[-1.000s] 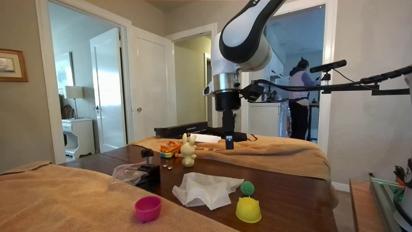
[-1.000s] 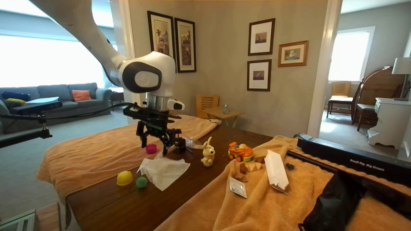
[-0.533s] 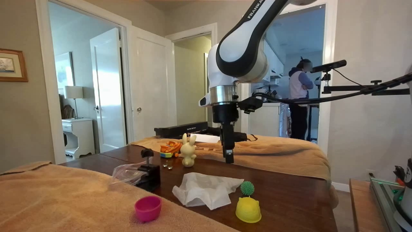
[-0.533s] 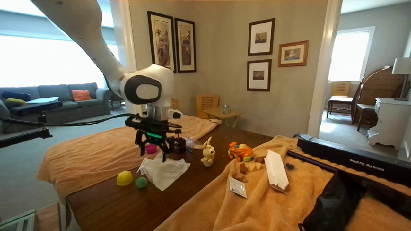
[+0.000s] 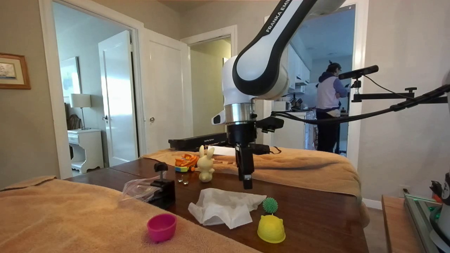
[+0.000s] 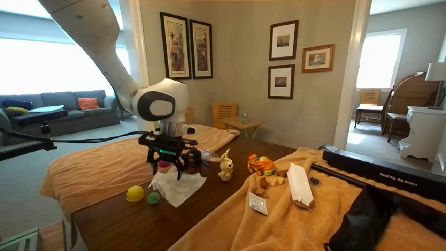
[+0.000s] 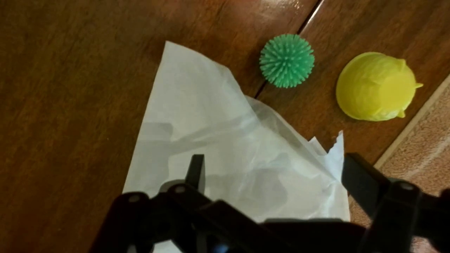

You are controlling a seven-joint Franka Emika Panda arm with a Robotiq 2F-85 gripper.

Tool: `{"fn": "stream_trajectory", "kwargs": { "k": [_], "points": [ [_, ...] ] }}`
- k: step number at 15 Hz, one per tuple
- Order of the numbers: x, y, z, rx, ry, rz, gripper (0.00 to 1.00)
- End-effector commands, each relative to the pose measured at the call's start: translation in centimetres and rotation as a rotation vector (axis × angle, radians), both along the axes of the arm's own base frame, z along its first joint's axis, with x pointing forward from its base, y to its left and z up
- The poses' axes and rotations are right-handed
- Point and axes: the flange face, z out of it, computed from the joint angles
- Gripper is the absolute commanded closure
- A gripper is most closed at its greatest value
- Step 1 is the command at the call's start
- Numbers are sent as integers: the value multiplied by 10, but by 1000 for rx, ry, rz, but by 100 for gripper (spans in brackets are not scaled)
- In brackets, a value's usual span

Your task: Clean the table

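Observation:
The dark brown glossy table shows in both exterior views and under the wrist view. A crumpled white cloth lies on it, also in the wrist view. My gripper is open and empty, pointing down above the cloth. In the wrist view its fingers stand wide apart with the cloth below and between them. A green spiky ball and an upturned yellow cup sit beside the cloth. A pink cup stands on the tan towel.
A cream bunny toy, an orange toy truck, a black clamp and a clear plastic bag are on the table. Tan towels cover both sides. A white box lies on the far towel.
My gripper has moved down towards the cloth, and slightly left in the exterior view facing the doors. It stays open. The objects on the table have not moved.

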Motion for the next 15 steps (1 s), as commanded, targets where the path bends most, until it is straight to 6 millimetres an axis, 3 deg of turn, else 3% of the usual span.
{"fn": "stream_trajectory", "kwargs": {
  "k": [1,4,8,11,15],
  "points": [
    [4,2,1,-8,-6,3,0],
    [3,-3,0,-37,-10,35,0],
    [12,-13,-9,-75,-117,-80,0],
    [18,-9,-16,-60,-199,-140,0],
    [16,-1,-35,-63,-184,-213,0]
  ]
}}
